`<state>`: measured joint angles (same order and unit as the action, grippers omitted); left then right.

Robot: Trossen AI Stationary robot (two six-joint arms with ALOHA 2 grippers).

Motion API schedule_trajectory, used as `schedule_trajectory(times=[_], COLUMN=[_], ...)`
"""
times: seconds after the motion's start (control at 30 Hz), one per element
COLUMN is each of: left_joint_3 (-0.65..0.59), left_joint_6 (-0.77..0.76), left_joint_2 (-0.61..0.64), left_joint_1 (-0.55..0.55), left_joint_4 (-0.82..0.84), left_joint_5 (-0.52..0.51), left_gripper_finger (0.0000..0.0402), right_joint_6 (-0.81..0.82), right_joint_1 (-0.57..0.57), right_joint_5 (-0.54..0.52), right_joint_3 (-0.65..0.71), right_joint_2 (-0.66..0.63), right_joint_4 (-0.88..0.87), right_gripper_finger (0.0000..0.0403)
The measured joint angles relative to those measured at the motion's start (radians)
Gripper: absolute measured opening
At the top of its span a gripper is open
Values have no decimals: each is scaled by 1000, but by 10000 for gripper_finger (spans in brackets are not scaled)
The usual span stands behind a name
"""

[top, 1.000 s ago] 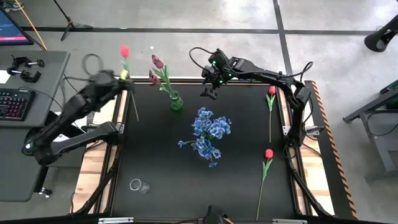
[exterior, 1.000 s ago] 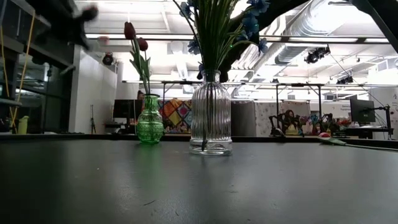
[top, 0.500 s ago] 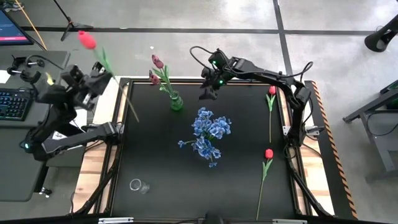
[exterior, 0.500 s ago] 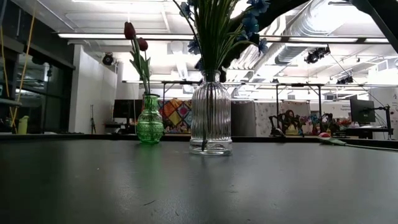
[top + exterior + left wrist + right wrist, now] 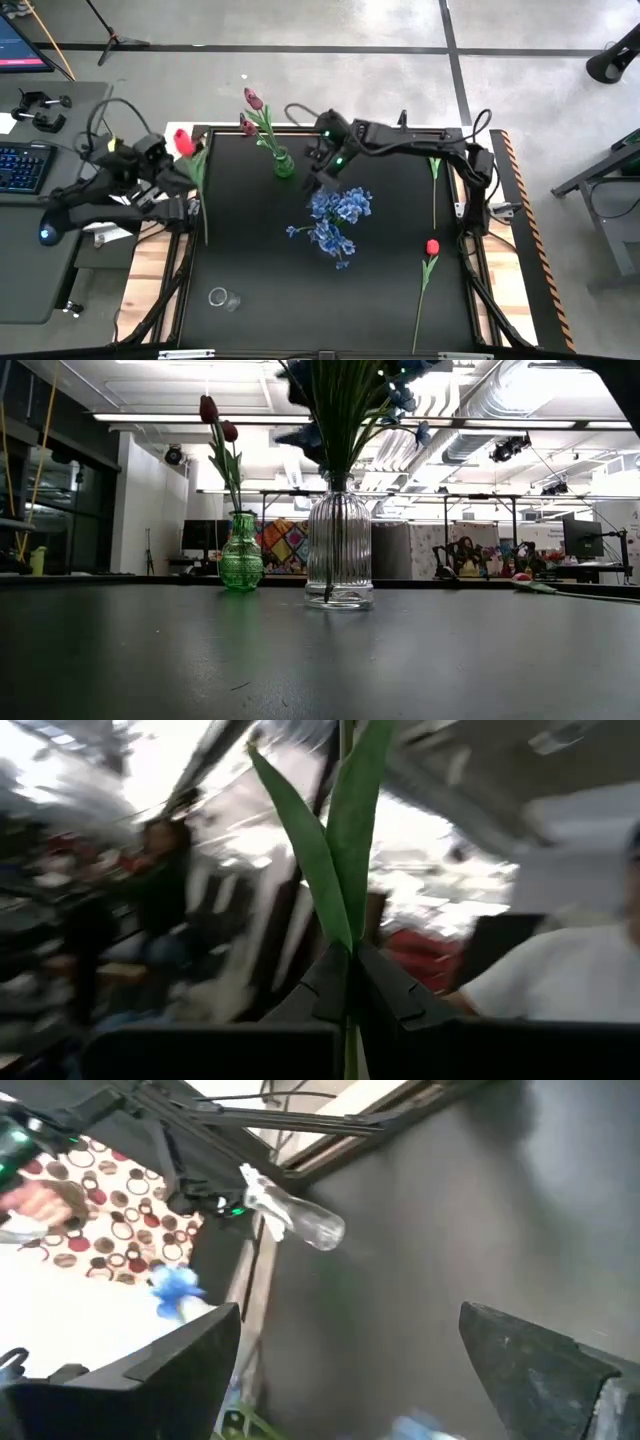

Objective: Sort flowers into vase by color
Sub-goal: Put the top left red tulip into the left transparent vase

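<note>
My left gripper (image 5: 178, 168) hovers over the table's left edge, shut on a red tulip (image 5: 183, 142) whose green leaves (image 5: 340, 850) rise past the fingers. My right gripper (image 5: 318, 165) is open, between the green vase (image 5: 284, 163) and the blue blossoms (image 5: 340, 215). The blue stems stand in a clear ribbed vase (image 5: 339, 555). Two maroon tulips (image 5: 253, 98) stand in the green vase (image 5: 241, 555). A second red tulip (image 5: 431, 247) and one more stem (image 5: 433, 190) lie flat on the table's right side. My left gripper pinches the red tulip's stem (image 5: 347, 982) between its two shut fingers, just below where the leaves branch off. The fingers lie across the stem. The blossom is above the fingers and the lower stem (image 5: 203, 225) hangs below them, slanting toward the near edge.
A small clear vase (image 5: 224, 298) stands upright near the table's near left corner, also in the right wrist view (image 5: 300, 1220). A keyboard (image 5: 20, 165) and a side desk stand left of the table. People show in the room beyond.
My left gripper swung out to the left with the red tulip tipped far over, then came back toward the table's left edge and lower, the tulip now steeper. My right gripper moved from the far edge toward the near edge and left, down beside the blue flowers.
</note>
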<state>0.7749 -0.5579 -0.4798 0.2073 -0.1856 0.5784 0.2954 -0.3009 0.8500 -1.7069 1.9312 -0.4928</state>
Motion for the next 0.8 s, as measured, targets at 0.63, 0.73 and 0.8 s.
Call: schedule_trajectory(times=[0.63,0.73,0.8], left_joint_3=[-321,-320,-320], left_joint_6=[137,191,236], left_joint_2=[-64,-109,-142], left_joint_1=[-670,-785,-859], left_joint_4=[-462,-462,-462], left_joint_5=[-541,-669,-765], left_gripper_finger=[0,0,0], right_joint_6=[85,33,3], right_joint_1=[15,-2,-9], right_joint_5=[-249,-295,-318], right_joint_3=[0,0,0], right_joint_2=[-214,-257,-277], right_joint_4=[5,-70,-115], right_gripper_finger=[366,366,366])
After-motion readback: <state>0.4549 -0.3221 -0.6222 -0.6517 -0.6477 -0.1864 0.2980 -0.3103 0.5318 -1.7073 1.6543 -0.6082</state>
